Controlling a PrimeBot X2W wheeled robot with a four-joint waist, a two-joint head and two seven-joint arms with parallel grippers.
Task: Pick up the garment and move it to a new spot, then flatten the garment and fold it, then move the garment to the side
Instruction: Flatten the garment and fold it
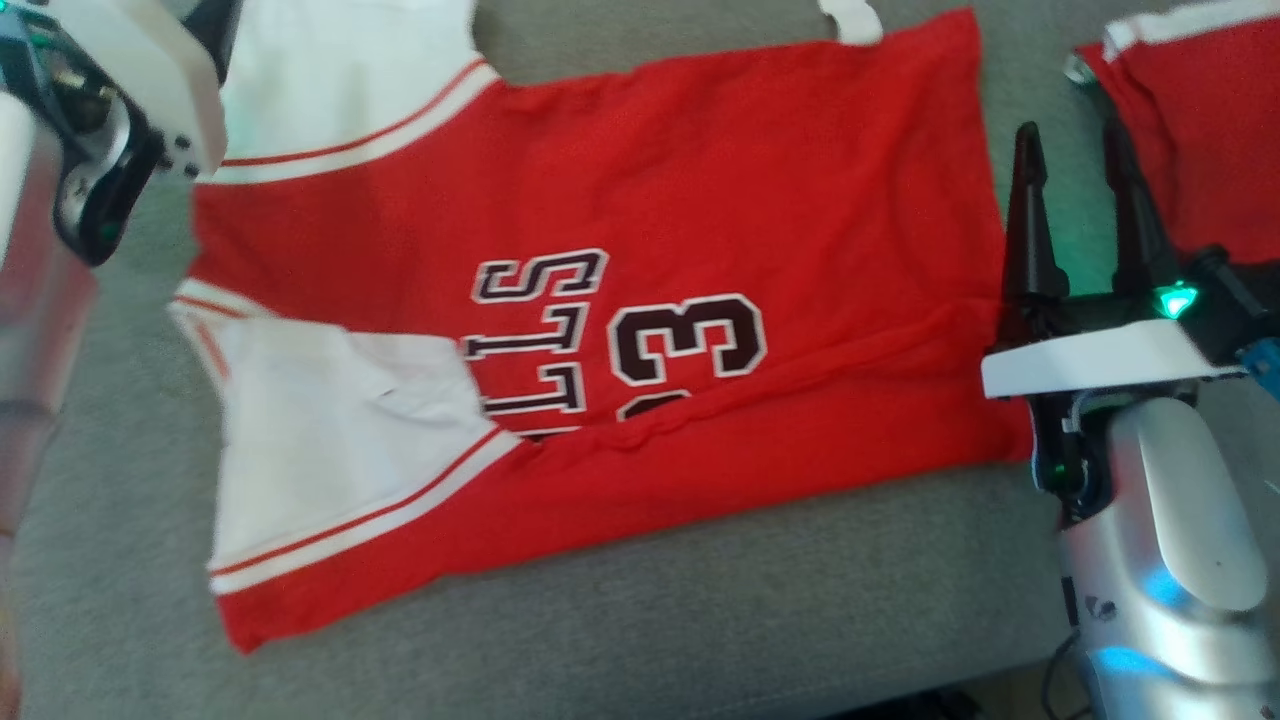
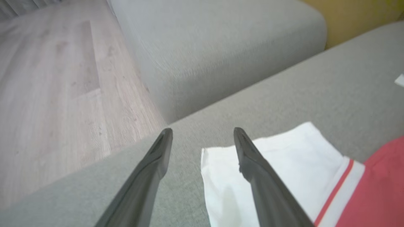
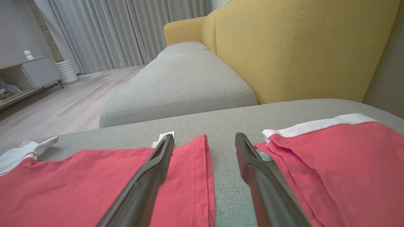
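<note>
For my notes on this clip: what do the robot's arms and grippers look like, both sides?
The right gripper has two long, tapered black fingers on a flat white plate, with a green light beside them. Its forearm is a rounded silver-grey shell; a thin dark cable trails below. The left gripper has matching dark fingers; its wrist housing is white.

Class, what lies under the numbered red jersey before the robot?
The red jersey lies on the grey cushion, which shows beside it. Anything between cloth and cushion is covered.

Bare cushion strip (image 1: 1040,60) between jersey (image 1: 700,200) and second red garment (image 1: 1200,130) gives passage
</note>
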